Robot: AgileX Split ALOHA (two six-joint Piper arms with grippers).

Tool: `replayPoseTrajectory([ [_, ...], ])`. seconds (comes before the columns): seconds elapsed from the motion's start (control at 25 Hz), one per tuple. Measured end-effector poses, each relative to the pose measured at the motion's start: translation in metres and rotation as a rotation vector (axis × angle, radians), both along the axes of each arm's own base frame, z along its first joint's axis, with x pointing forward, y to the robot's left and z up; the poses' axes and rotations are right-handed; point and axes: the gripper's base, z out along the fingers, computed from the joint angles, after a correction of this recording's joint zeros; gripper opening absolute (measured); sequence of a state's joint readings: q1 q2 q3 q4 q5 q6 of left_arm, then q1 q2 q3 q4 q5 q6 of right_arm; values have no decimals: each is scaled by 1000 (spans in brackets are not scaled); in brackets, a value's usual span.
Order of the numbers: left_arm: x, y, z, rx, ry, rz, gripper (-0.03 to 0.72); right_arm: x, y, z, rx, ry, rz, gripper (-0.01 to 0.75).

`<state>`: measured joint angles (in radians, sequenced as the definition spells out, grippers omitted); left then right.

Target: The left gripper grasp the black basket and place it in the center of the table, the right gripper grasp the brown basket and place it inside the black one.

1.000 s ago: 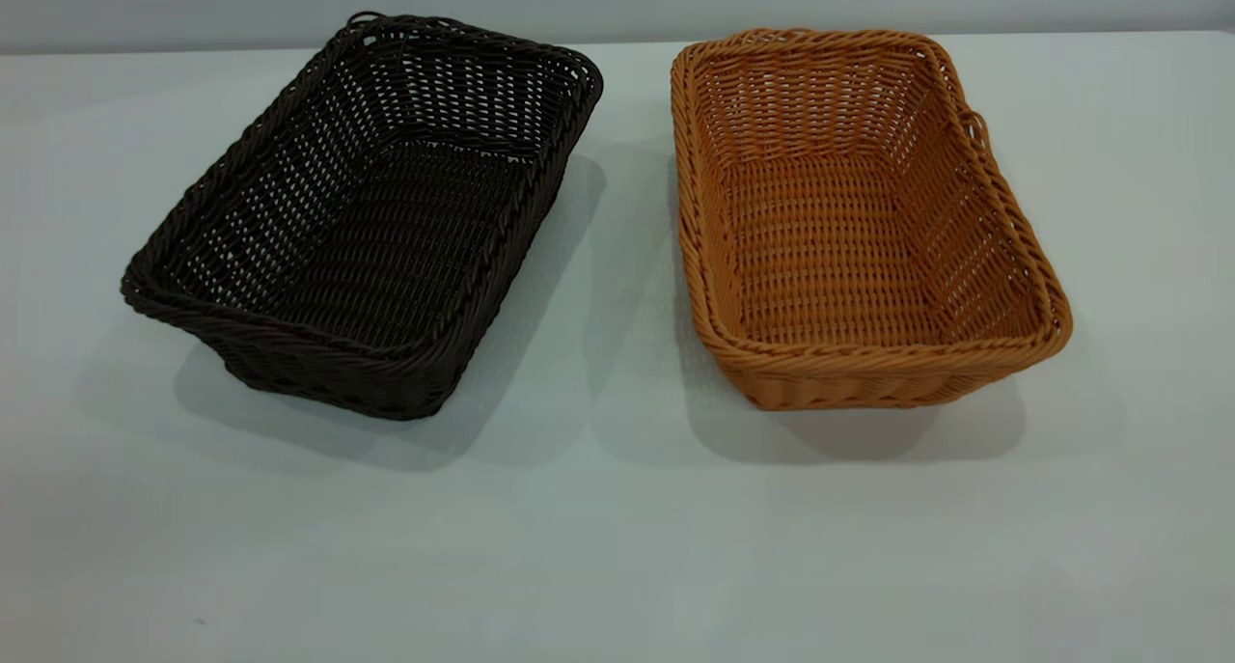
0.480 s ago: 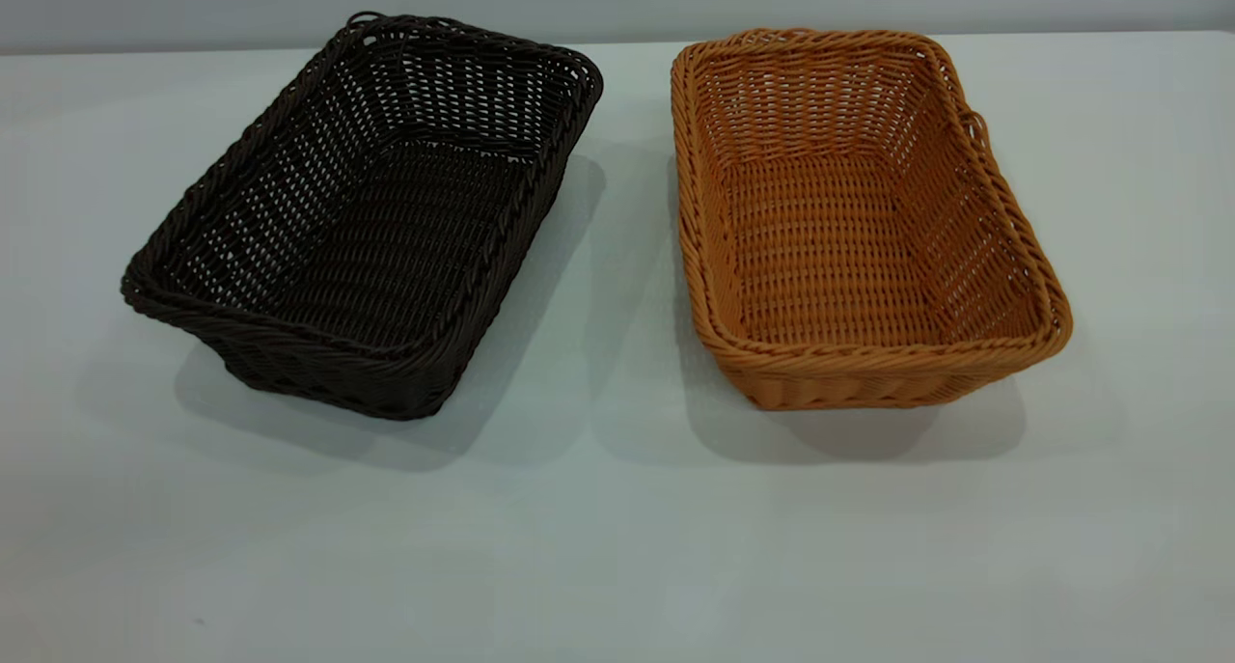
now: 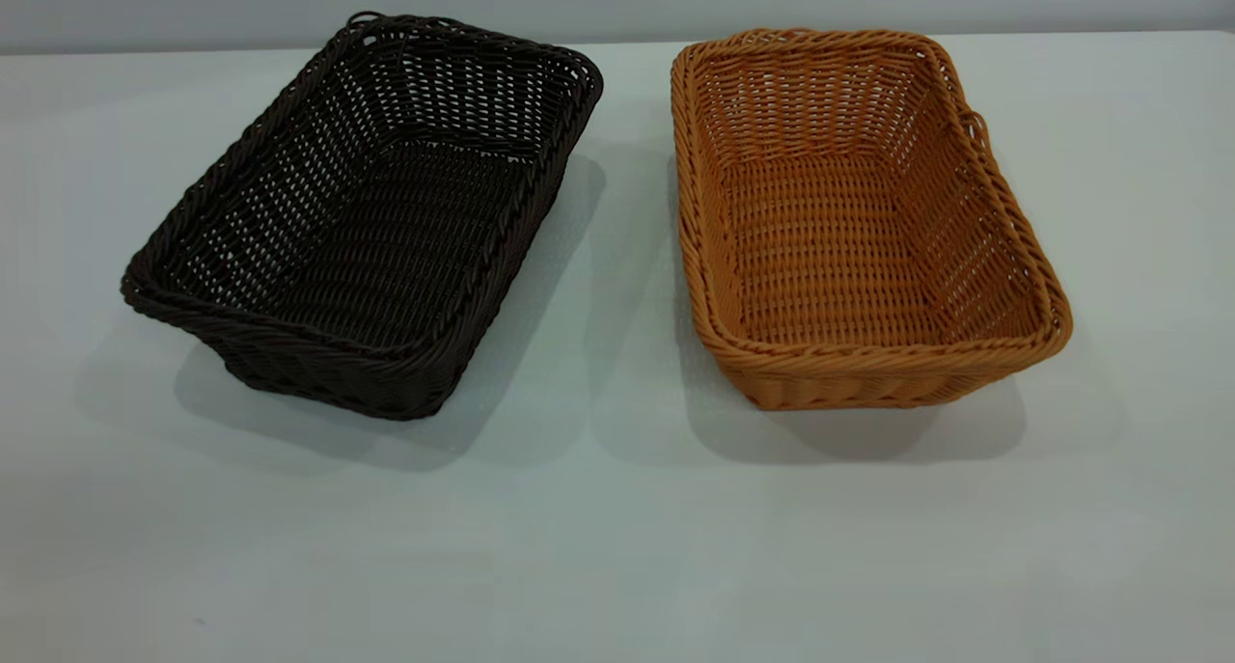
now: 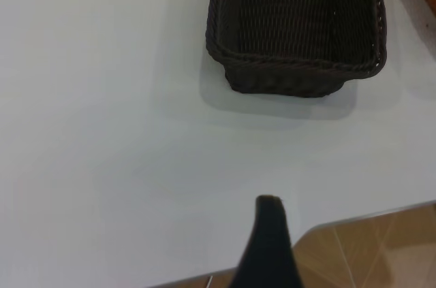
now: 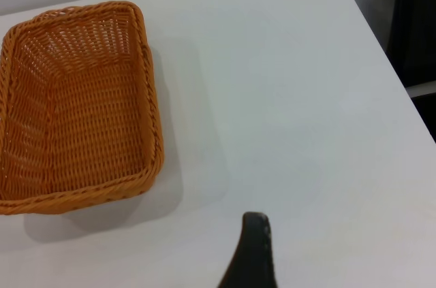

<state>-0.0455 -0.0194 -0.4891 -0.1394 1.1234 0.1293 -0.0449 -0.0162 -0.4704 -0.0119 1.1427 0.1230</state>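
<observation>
Both baskets sit on the table (image 3: 617, 547), side by side and apart, neither touched. Black basket (image 3: 367, 219) on the left half, angled, far end skewed toward the middle. Brown basket (image 3: 859, 229) on the right half, roughly square to the table edge, small loose loop on its outer long rim. A clear strip of tabletop lies between them; table centre not occupied yet

Neither arm shows in the exterior view. Left gripper (image 4: 267, 244) only shows as one dark fingertip in its wrist view, held back over the table's near edge, well apart from the black basket's short end. Right gripper (image 5: 251, 250) same story, one fingertip, brown basket off to the side. Can't tell open or closed for either, second finger probably out of shot

Judging from this: step one not started

Risks:
- flared braided rim is thick, so a shallow bite could slip off
- grasping one short end lifts the basket tilted, so it may drag or swing
- black basket is skewed; if set down still rotated, the same-size brown one would likely jam on the rim instead of nesting
- loose loop could snag a finger
</observation>
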Motion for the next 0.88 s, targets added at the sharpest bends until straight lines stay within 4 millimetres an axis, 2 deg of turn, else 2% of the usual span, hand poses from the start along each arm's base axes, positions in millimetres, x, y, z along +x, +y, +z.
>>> replayPoseTrajectory([
  [0.48, -2, -10, 2, -85, -2, -83, 548, 0, 0, 0, 0, 0, 0, 591],
  [0.64, 1, -7, 3, -105, 8, -15, 548, 0, 0, 0, 4, -1, 2, 591],
  [0.76, 18, 0, 12, -80, 30, 80, 548, 0, 2, 0, 16, -3, 10, 591],
  [0.88, 56, 6, 24, -16, 21, 129, 548, 0, 4, 0, 39, -4, 25, 591],
])
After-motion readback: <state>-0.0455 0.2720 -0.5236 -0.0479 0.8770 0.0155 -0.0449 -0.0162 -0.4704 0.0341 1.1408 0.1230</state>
